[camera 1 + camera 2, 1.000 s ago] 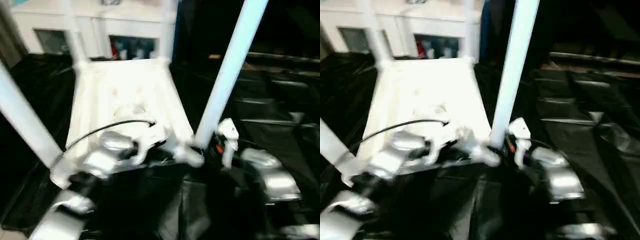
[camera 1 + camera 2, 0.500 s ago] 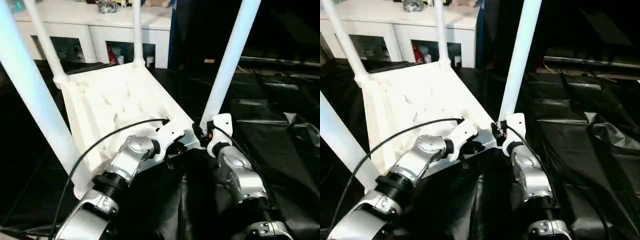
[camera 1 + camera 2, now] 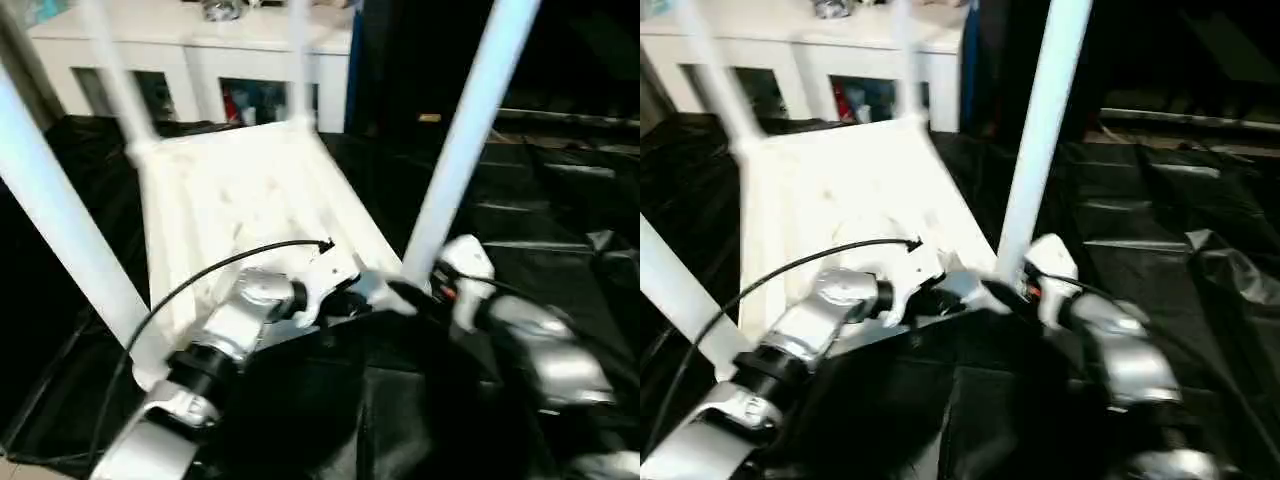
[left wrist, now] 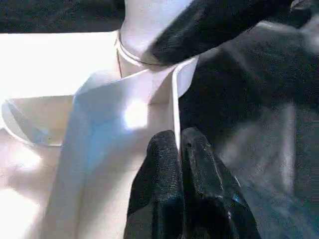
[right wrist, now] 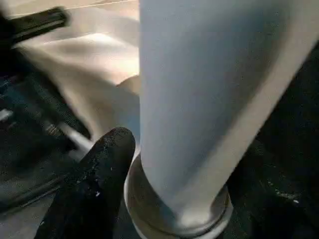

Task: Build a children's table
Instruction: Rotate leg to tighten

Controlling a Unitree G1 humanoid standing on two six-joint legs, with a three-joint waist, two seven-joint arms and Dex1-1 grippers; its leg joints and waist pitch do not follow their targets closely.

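Lying upside down, the children's table (image 3: 240, 190) has its near rim pinched by the clenched left end effector (image 4: 178, 149), while the right end effector (image 5: 174, 199), fingers spread, straddles the leg (image 3: 460, 150) at 3 o'clock.

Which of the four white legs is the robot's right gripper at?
The near right leg, closest to the camera on the right; the right gripper sits at its base.
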